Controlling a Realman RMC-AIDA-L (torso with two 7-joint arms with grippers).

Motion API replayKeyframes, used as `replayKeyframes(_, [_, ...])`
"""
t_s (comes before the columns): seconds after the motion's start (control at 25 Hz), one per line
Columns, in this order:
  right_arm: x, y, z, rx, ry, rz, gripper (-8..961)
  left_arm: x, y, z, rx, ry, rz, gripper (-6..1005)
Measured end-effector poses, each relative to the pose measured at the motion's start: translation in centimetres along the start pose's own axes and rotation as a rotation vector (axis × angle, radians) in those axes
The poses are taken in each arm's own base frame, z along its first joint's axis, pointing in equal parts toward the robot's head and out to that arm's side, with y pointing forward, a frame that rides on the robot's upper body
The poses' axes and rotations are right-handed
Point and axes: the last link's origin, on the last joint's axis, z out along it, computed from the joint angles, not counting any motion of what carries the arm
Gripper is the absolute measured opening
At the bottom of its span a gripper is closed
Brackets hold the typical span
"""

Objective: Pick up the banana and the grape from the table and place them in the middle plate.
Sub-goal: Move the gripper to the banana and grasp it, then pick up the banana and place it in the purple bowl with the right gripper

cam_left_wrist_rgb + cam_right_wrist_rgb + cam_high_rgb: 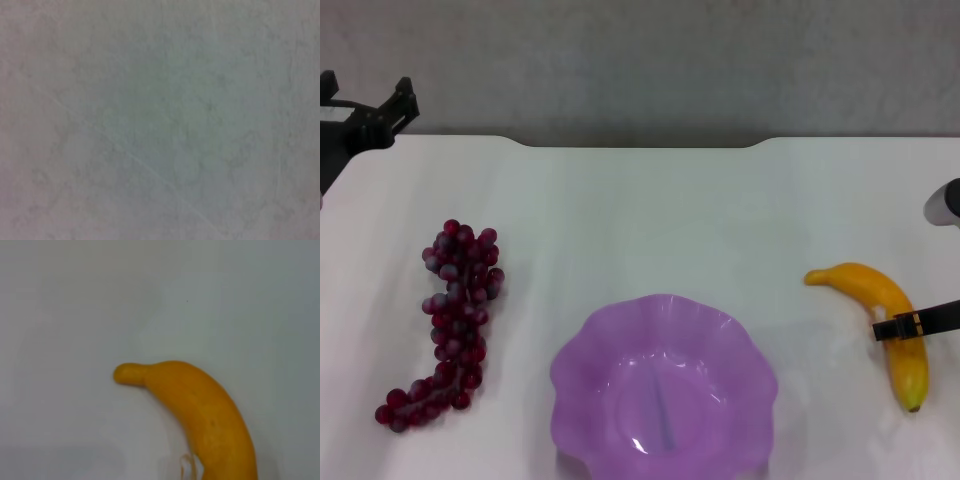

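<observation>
The banana (868,285) lies on the white table (650,220) at the right, its dark tip toward me; in the right wrist view it (210,415) fills the lower middle. My right gripper (910,323) comes in from the right edge and crosses the banana's middle, low over it. The grape bunch (455,310) lies on the table at the left. The purple scalloped plate (582,365) stands at the front middle and is empty. My left gripper (375,110) is parked at the far left corner, open and empty, well behind the grapes.
The table's notched far edge (640,145) runs along the back, with a grey wall behind it. The left wrist view shows only a plain grey surface (160,120).
</observation>
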Motion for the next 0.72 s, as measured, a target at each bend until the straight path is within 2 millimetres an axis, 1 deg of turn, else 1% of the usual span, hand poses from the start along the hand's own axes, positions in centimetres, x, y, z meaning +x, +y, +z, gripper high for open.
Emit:
replayKeyframes(0.24, [0.0,-0.3,-0.1,0.001,-0.010,0.017,697,-0.1,-0.1,-0.1,0.004,-0.003,-0.001,866])
replayKeyframes(0.52, [0.2,-1.2,-0.7,0.016,-0.050,0.041,577,-0.2,-0.2,-0.1,0.006,-0.003,-0.001,865])
replayKeyframes(0.64, [0.2,-1.7,-1.6,0.022,-0.082,0.045,522,-0.3,-0.3,-0.3,0.010,-0.004,-0.002,865])
replayKeyframes(0.72, [0.0,-2.0,-3.0,0.027,-0.121,0.040,522,-0.4,-0.4,-0.4,0.013,-0.005,-0.002,865])
